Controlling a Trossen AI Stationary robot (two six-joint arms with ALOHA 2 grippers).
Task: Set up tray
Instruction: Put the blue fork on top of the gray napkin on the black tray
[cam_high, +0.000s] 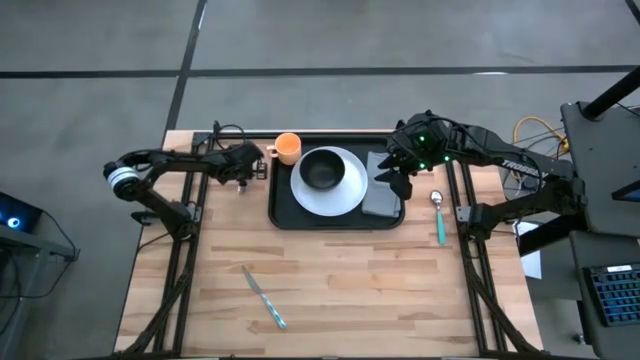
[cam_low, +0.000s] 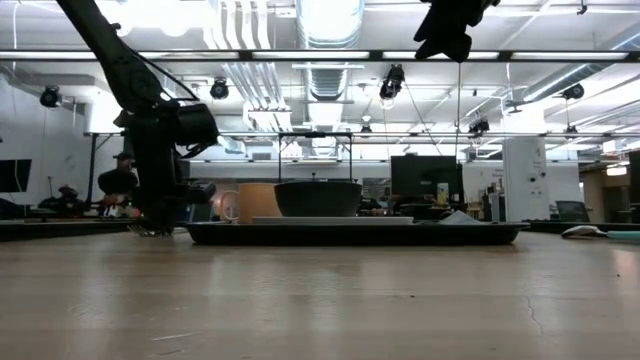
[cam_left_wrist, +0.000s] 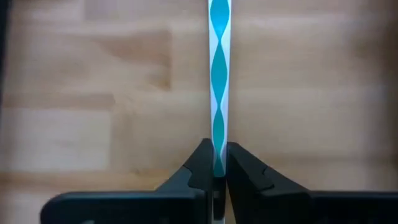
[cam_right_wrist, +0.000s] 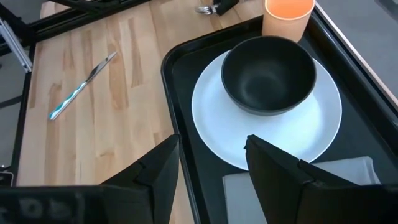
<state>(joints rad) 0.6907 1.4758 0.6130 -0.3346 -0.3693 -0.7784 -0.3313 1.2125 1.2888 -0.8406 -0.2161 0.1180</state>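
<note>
Overhead, we see the tray (cam_high: 283, 213) at the table's back edge, holding a white plate (cam_high: 345, 195) and black bowl (cam_high: 322, 170). Our left gripper (cam_left_wrist: 215, 177) pinches a teal-striped utensil handle (cam_left_wrist: 219, 74) just beside the tray. Our right gripper (cam_right_wrist: 210, 163) hovers over the tray, fingers spread.

Tray (cam_high: 283, 215) holds plate (cam_high: 345, 198) with bowl (cam_high: 322, 170) on it, napkin (cam_high: 381, 192) right, cup (cam_high: 287, 148) at rear-left corner; spoon (cam_high: 438, 218) right of tray, knife (cam_high: 264, 296) in front on tabletop (cam_high: 350, 290).

Matt black tray (cam_right_wrist: 180, 93) on pale, smooth-grained wooden table (cam_right_wrist: 99, 130).
</note>
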